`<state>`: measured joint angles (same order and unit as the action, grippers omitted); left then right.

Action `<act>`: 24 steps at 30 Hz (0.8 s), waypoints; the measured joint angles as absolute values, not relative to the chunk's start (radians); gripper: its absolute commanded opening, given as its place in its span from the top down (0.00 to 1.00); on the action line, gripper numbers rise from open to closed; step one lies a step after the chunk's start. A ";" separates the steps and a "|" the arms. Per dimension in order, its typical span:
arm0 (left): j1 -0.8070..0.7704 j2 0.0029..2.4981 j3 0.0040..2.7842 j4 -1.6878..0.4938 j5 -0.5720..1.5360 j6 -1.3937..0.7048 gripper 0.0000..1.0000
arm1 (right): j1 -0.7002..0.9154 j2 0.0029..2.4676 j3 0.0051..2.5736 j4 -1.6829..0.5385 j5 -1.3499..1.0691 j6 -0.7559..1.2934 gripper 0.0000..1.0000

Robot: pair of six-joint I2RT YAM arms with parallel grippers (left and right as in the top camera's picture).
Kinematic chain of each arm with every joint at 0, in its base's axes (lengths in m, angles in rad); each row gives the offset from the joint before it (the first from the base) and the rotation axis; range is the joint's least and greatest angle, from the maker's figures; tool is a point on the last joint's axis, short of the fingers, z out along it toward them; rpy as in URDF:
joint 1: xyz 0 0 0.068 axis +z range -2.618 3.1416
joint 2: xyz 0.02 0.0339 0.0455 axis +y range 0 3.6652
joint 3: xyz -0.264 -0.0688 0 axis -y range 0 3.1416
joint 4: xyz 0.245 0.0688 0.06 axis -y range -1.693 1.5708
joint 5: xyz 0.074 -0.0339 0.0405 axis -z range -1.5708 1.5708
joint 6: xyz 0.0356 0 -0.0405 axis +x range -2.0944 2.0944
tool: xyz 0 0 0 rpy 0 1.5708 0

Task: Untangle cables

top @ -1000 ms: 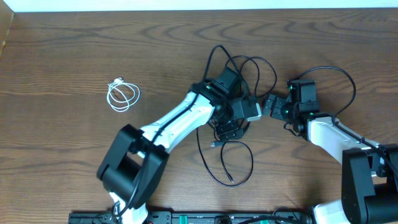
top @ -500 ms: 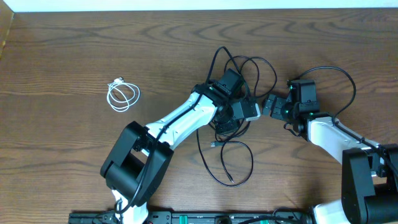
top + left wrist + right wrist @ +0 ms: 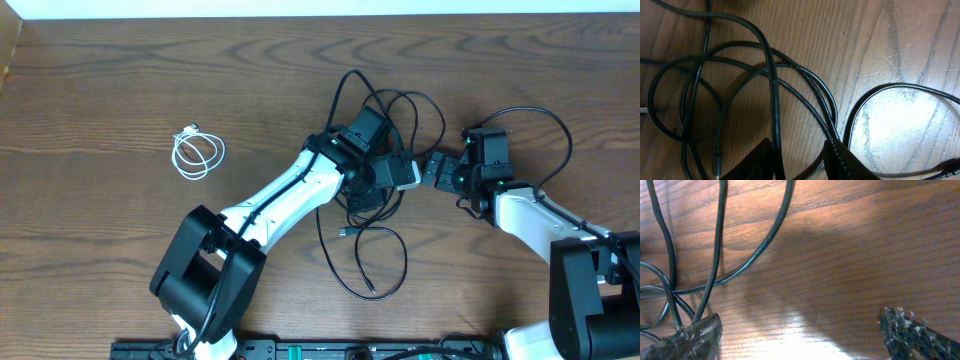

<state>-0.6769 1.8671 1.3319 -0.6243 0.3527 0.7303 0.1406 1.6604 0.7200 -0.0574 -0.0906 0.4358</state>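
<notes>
Between the half-open jaws of the left gripper [image 3: 799, 146] runs the black cable [image 3: 773, 100], unclamped.

Left arm [image 3: 290, 190] and right arm [image 3: 530, 215] reach inward, left hand [image 3: 800, 161] partly parted, right hand [image 3: 800, 332] spread wide.

Overhead: even, diffuse light, sharp throughout; table [image 3: 100, 80] matte, arms casting only faint, soft shadows. Left wrist: hot glare patch on the wood at right, left side dim; black cable [image 3: 772, 90] crisp, shadows close beneath it. Right wrist: bright sheen low centre, broad shadow across the middle, near fingertips [image 3: 920, 335] blurred.
</notes>
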 measured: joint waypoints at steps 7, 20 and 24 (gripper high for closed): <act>-0.677 1.867 1.332 -0.632 0.352 0.725 0.92 | 0.141 1.660 0.720 -0.057 -0.091 0.436 0.01; -0.677 1.866 1.332 -0.657 0.373 0.729 0.92 | 0.141 1.660 0.720 -0.059 -0.091 0.435 0.05; -0.676 1.834 1.332 -0.671 0.388 0.677 0.93 | 0.141 1.662 0.720 -0.060 -0.085 0.436 0.03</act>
<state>-0.6762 1.8339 1.3319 -0.6712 0.3878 0.6769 0.1406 1.6615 0.7204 -0.0601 -0.0853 0.4358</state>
